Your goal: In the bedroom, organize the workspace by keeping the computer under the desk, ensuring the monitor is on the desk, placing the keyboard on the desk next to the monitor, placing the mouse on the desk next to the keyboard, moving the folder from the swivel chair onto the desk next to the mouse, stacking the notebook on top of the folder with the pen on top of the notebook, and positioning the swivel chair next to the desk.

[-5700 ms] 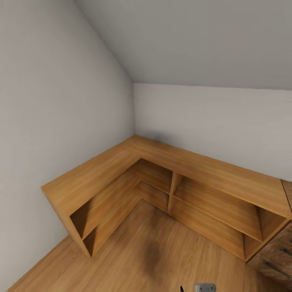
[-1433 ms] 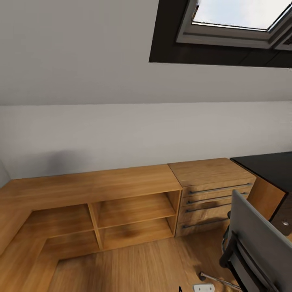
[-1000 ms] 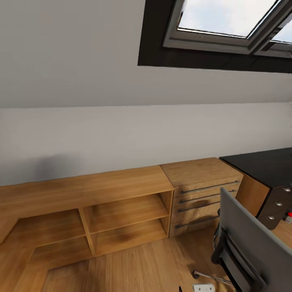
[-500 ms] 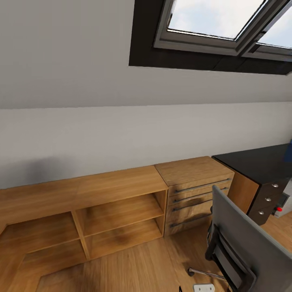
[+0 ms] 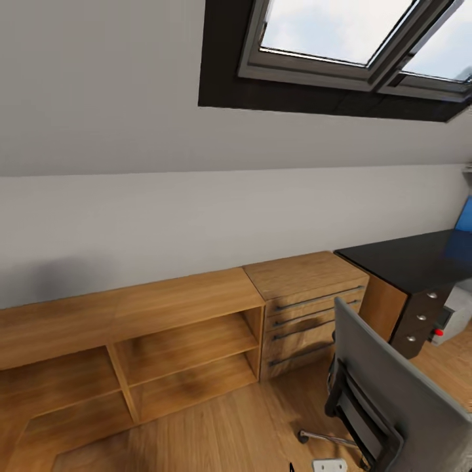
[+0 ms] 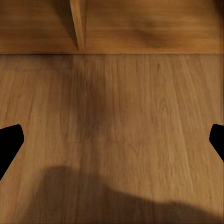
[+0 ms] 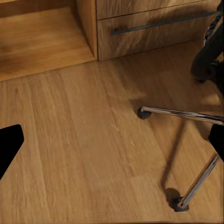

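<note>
Oak floor fronts us; we judge the swivel chair (image 5: 387, 400) nearer our right hand (image 7: 112, 140), both hands open and empty, the desk (image 5: 406, 259) far right.

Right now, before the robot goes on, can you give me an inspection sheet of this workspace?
Surface: black desktop, partly in view, bare where seen.
Job's things: grey-upholstered swivel chair near light wooden drawer chest; light grey computer tower below the desktop.
Clutter: nothing seen.
Grippers: left gripper and right gripper open, empty, over wooden floor.
Cables: nothing seen.
Surroundings: open wooden shelf unit, skylight window.
</note>
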{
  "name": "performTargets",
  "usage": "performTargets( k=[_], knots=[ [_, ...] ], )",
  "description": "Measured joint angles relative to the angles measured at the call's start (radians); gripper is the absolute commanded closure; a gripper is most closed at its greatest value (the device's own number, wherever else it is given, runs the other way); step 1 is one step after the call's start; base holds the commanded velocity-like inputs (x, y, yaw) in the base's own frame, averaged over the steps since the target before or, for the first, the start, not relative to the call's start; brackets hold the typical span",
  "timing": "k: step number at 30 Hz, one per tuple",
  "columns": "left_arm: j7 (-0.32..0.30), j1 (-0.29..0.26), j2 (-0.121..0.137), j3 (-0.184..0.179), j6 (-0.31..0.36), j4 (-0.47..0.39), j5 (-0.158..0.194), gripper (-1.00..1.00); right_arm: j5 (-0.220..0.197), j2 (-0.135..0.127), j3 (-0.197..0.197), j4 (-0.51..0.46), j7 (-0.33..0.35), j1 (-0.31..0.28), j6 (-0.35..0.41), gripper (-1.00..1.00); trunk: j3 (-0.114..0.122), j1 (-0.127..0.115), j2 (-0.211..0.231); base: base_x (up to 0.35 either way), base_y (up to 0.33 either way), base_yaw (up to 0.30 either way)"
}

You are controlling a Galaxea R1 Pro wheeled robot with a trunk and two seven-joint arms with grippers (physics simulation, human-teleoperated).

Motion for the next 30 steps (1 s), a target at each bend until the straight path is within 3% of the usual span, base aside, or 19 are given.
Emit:
performTargets(
  k=[16,30],
  knots=[
    [-0.004,0.000,0.003,0.001,-0.003,0.002,0.001,-1.00,-0.003,0.000,-0.001,0.000,0.000,0.000,0.000,-1.00,0.000,0.000,0.000,0.149,0.171,-0.261],
    [-0.005,0.000,0.004,0.001,-0.002,0.004,0.000,-1.00,-0.003,0.000,-0.002,0.001,0.000,0.000,0.001,-1.00,0.000,0.000,0.000,0.039,0.029,-0.272]
  ],
)
